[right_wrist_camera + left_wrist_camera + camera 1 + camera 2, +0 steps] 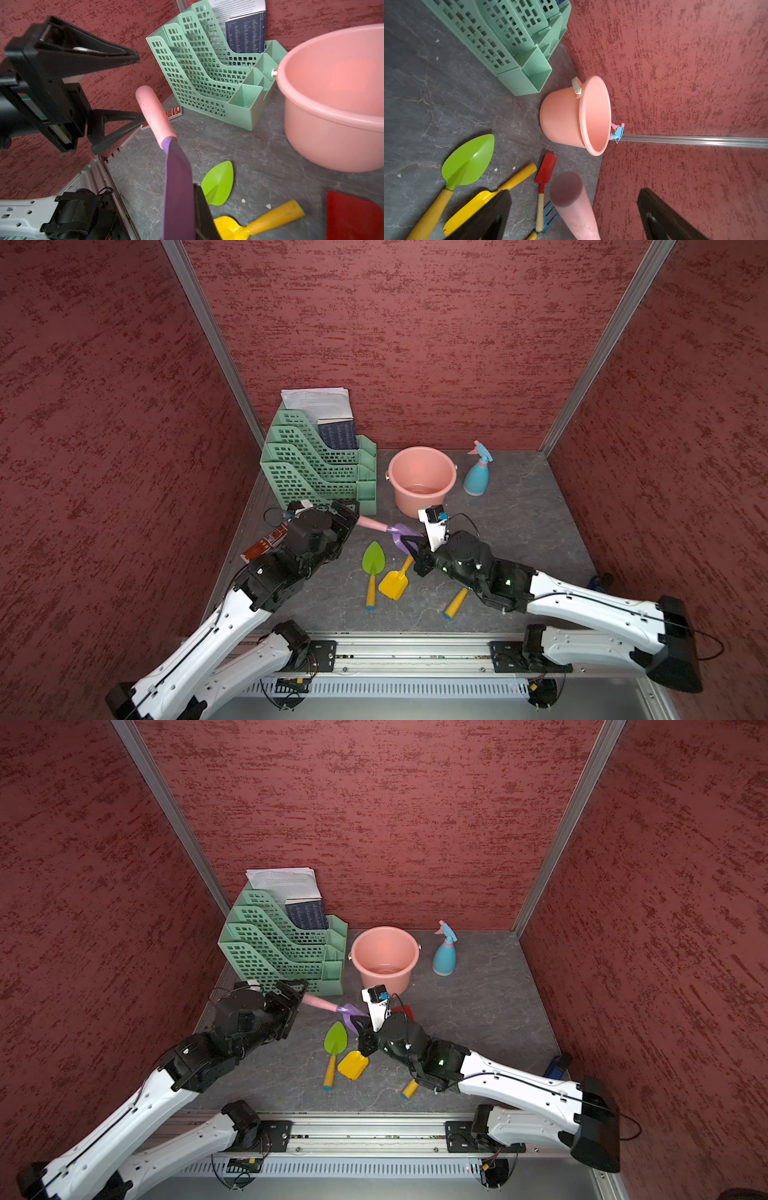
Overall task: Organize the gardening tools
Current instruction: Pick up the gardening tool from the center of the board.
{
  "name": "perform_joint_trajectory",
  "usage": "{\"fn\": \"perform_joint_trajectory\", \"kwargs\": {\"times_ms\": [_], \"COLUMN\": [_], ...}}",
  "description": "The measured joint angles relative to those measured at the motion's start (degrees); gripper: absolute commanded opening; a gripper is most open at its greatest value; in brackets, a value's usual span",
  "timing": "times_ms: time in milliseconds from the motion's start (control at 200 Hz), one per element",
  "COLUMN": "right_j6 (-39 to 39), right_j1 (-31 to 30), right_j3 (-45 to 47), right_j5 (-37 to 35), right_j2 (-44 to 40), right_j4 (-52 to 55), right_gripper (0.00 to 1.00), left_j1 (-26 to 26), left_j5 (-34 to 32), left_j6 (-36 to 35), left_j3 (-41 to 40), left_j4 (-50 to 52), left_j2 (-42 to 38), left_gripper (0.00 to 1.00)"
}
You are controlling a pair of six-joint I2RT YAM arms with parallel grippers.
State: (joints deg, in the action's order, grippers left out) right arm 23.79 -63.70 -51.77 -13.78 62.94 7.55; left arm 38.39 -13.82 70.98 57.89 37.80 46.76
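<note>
Looks like a handoff: right hand (pixel 412 542) clamped on the purple scoop (pixel 176 187) by its blade above the middle of the counter (pixel 519 531), handle poking between the spread fingers of the left hand (pixel 139 88) — contact there unclear, so right alone probably carries it.

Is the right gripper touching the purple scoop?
Touching. The right wrist view shows a finger of the right gripper pressed against the purple scoop blade.
</note>
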Motion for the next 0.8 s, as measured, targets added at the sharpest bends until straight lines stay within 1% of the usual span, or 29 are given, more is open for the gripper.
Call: {"fn": "perform_joint_trajectory", "kwargs": {"times_ms": [110,210,325,425,516,616,656,746,801], "right_j6": [-0.85,-1.86,-3.15,-4.37,-5.62,-7.37,-8.24,-10.38,-11.65], "right_j1": [0.04,0.04,0.07,0.46,1.14,2.08,2.36,2.71,2.86], "right_j3": [-6.78,-13.75,-23.67,-32.04,-38.91,-45.88,-48.09,-51.12,-52.0], "right_j5": [-0.42,0.02,1.55,4.09,7.34,10.58,11.91,15.34,17.53], "right_j2": [-1.2,-1.18,0.87,3.45,5.9,9.05,10.23,12.28,13.27], "right_j4": [11.5,22.62,35.58,45.0,52.54,59.91,62.31,66.75,68.74], "right_gripper": [0.0,0.0,0.0,0.0,0.0,0.0,0.0,0.0,0.0], "left_j1": [-0.04,-0.02,0.85,2.78,4.85,6.86,7.37,8.02,8.5], "left_j5": [2.84,8.07,13.75,17.77,20.06,22.45,23.63,26.53,28.44], "left_j6": [-13.35,-27.76,-42.51,-53.11,-60.74,-67.19,-69.07,-72.46,-73.99], "left_j3": [7.63,12.35,13.51,13.0,12.94,12.94,12.94,12.94,12.94], "left_j4": [1.86,2.89,5.2,7.58,9.25,10.64,10.93,11.1,11.1], "left_j2": [2.84,5.22,6.75,6.84,6.69,6.49,6.4,6.27,6.29], "left_gripper": [1.0,1.0,1.0,0.98,0.94,0.88,0.85,0.82,0.77]}}
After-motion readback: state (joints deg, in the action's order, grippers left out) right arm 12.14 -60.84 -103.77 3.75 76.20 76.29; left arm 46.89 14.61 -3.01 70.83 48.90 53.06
